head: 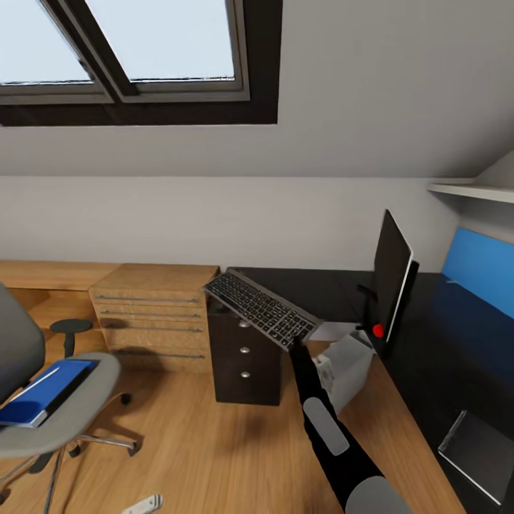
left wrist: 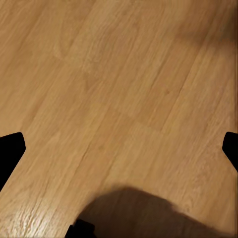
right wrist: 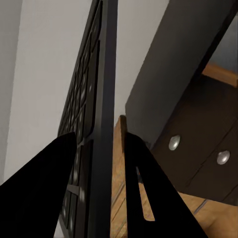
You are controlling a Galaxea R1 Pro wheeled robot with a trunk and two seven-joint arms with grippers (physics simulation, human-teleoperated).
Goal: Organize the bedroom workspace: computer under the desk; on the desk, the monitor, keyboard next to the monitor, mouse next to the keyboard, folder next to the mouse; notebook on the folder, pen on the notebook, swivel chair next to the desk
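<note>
Attic bedroom: monitor (head: 391,275) already on the worktop (head: 428,371); right tool (head: 294,344) clamped on the keyboard (head: 261,308), airborne beside it; folder (head: 44,391) waits on the swivel chair (head: 71,417); left tool (left wrist: 119,148) apart

No readable text, keyboard (head: 260,308) key legends too blurred

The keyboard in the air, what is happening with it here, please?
The robot's right gripper holds the keyboard by one end, tilted in the air above the dark drawer unit at the desk. The monitor stands on the desk, with the computer on the floor below. The blue folder lies on the swivel chair.
</note>
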